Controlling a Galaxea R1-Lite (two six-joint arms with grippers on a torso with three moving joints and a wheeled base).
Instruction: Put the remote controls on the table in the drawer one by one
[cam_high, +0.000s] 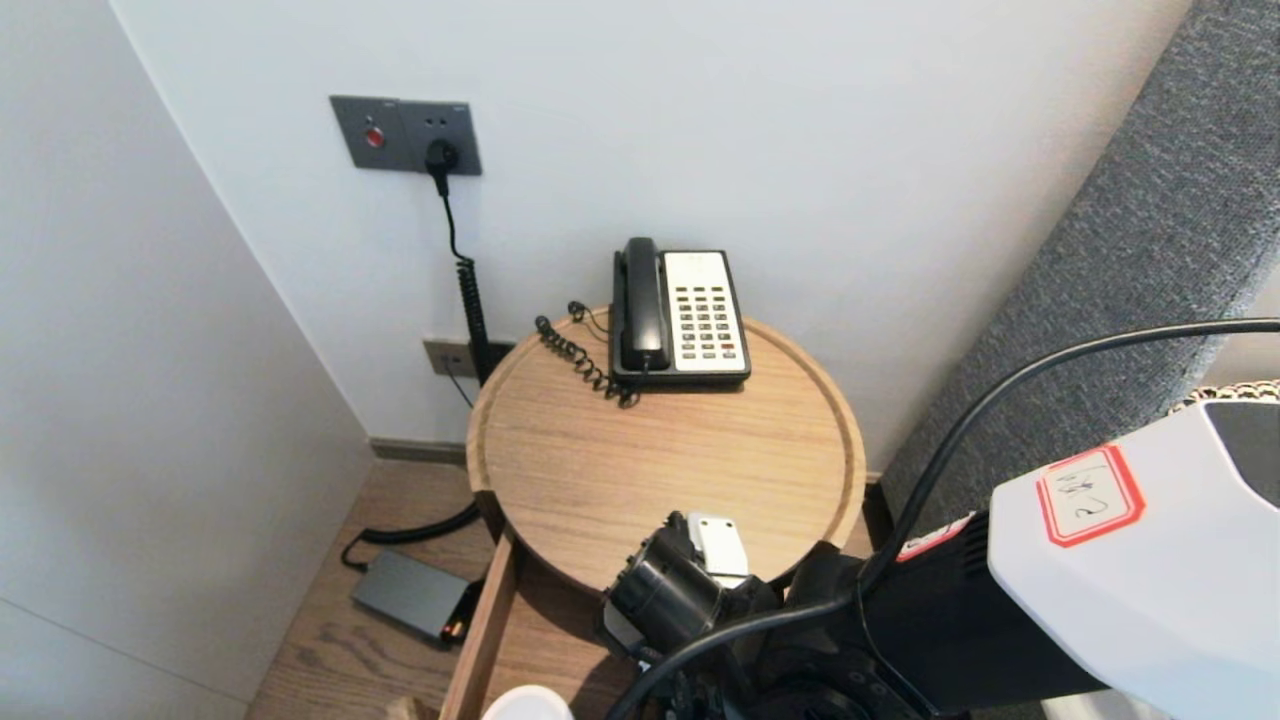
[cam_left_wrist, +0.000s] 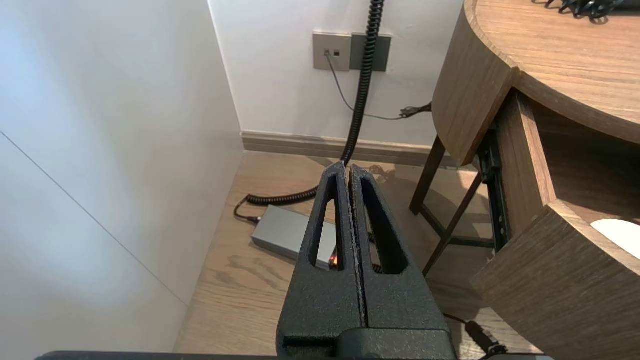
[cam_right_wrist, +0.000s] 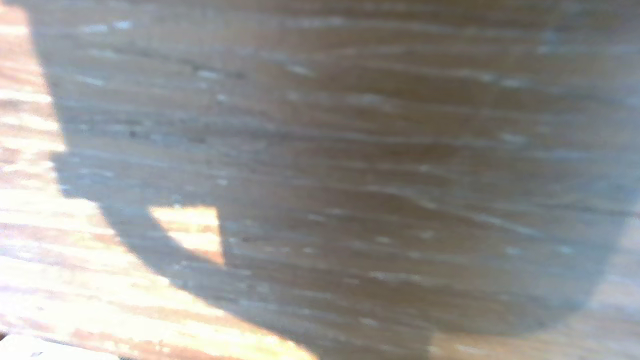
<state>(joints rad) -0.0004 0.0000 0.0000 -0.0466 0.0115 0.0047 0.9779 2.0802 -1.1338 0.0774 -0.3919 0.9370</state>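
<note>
One round bedside table (cam_high: 600, 460) of pale, straight-grained wood with a raised rim stands in a corner of smooth white walls (cam_high: 800, 120), on a plank floor (cam_high: 330, 650). A coarse grey fabric headboard (cam_high: 1130, 280) rises beside it. Its drawer (cam_high: 497, 620) is pulled out below the near edge. The right gripper (cam_high: 705, 560) hangs at that near rim, close to the wood; whether it is spread or closed cannot be told. A black-and-white telephone (cam_high: 680, 315) with a curly cord (cam_high: 580, 360) sits at the back. The left gripper (cam_left_wrist: 347, 170), fingers pressed together, hangs beside the table above a flat grey power brick (cam_left_wrist: 290, 232).
</note>
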